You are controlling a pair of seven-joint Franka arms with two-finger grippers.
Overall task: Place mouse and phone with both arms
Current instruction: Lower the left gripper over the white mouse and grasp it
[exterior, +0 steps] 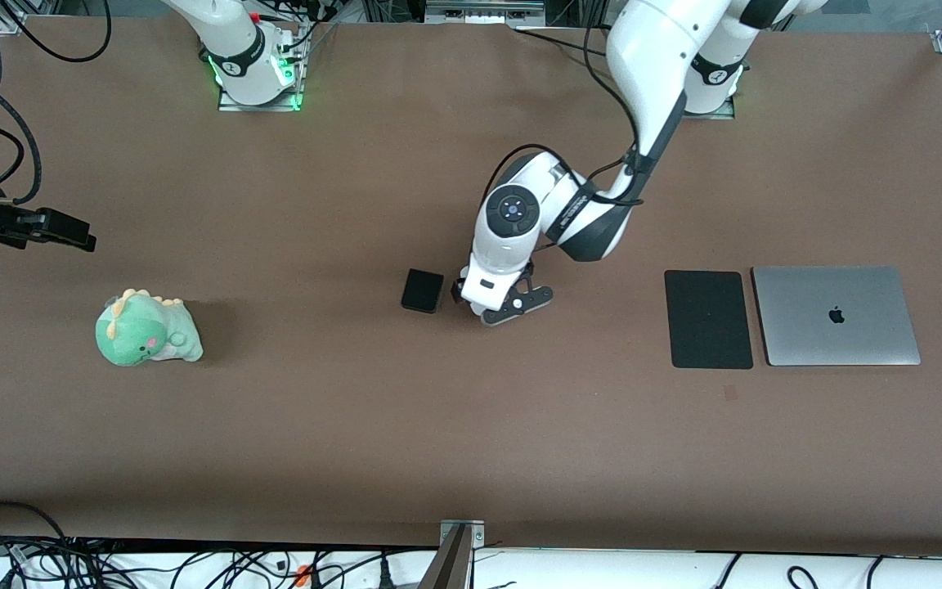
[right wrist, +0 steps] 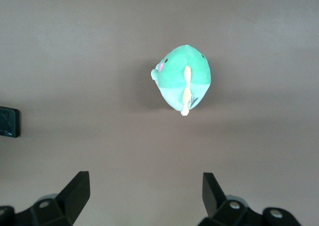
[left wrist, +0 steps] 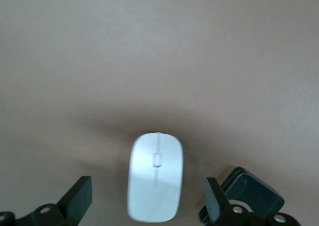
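The white mouse (left wrist: 155, 183) lies on the brown table between the open fingers of my left gripper (left wrist: 149, 193), untouched by them. In the front view the mouse is hidden under the left gripper (exterior: 512, 308), which hangs low over the middle of the table. The black phone (exterior: 423, 290) lies flat just beside that gripper, toward the right arm's end; it also shows in the left wrist view (left wrist: 249, 191). My right gripper (exterior: 70, 235) is open and empty in the air at the right arm's end of the table, its fingers (right wrist: 77, 191) spread above bare table.
A green plush dinosaur (exterior: 148, 329) sits near the right arm's end and shows in the right wrist view (right wrist: 183, 79). A flat black mat (exterior: 708, 319) and a closed silver laptop (exterior: 835, 315) lie side by side toward the left arm's end.
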